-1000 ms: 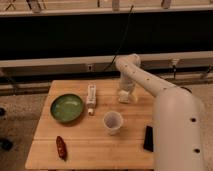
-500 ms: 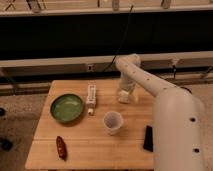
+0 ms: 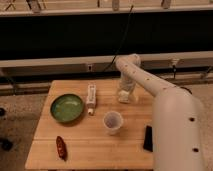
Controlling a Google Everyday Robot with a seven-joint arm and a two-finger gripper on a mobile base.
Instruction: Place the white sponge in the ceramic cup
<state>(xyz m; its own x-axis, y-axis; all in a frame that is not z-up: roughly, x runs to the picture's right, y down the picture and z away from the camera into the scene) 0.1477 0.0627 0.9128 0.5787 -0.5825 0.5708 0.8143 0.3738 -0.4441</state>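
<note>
The white ceramic cup [image 3: 113,121] stands upright near the middle of the wooden table [image 3: 90,145]. The white arm reaches from the lower right over the table's back right part. The gripper [image 3: 124,96] points down there, at a pale whitish object under it that may be the white sponge [image 3: 123,98]. The gripper is behind and a little right of the cup.
A green plate [image 3: 67,107] lies at the left. A white tube-like object [image 3: 91,98] lies between the plate and the gripper. A red-brown object [image 3: 61,147] lies at the front left. A black object [image 3: 148,138] lies at the right edge beside the arm.
</note>
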